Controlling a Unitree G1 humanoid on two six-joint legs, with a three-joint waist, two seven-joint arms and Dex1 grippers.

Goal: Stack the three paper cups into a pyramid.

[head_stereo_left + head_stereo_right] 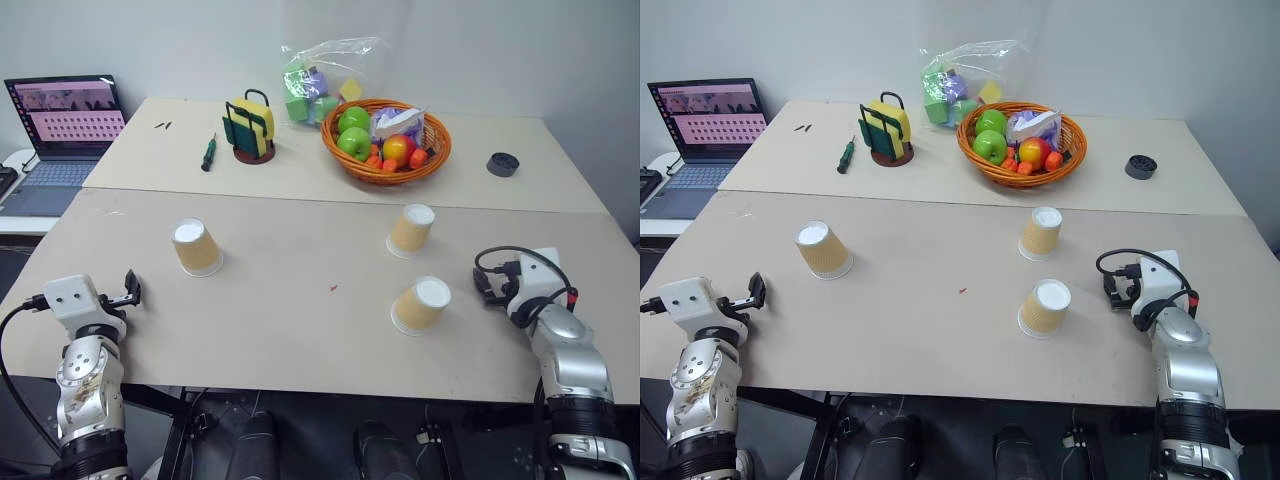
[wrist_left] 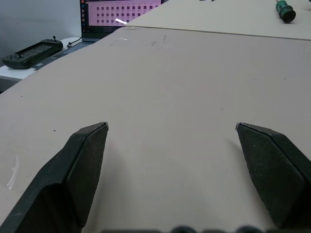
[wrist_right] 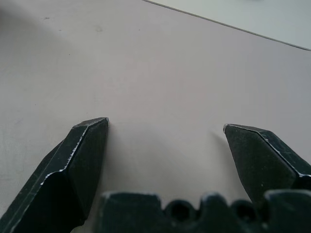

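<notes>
Your table (image 1: 300,330) carries all three paper cups upside down and apart: one cup on the left (image 1: 196,246), two on the right, the farther cup (image 1: 411,230) just behind the nearer cup (image 1: 420,304). No pyramid is begun, so those right two could probably serve as your base. The fruit basket (image 1: 386,140), sponge rack (image 1: 250,127) and screwdriver (image 1: 208,152) sit well back, blocking nothing. Your left gripper (image 2: 170,141) and right gripper (image 3: 165,131) hover spread wide, holding nothing.
</notes>
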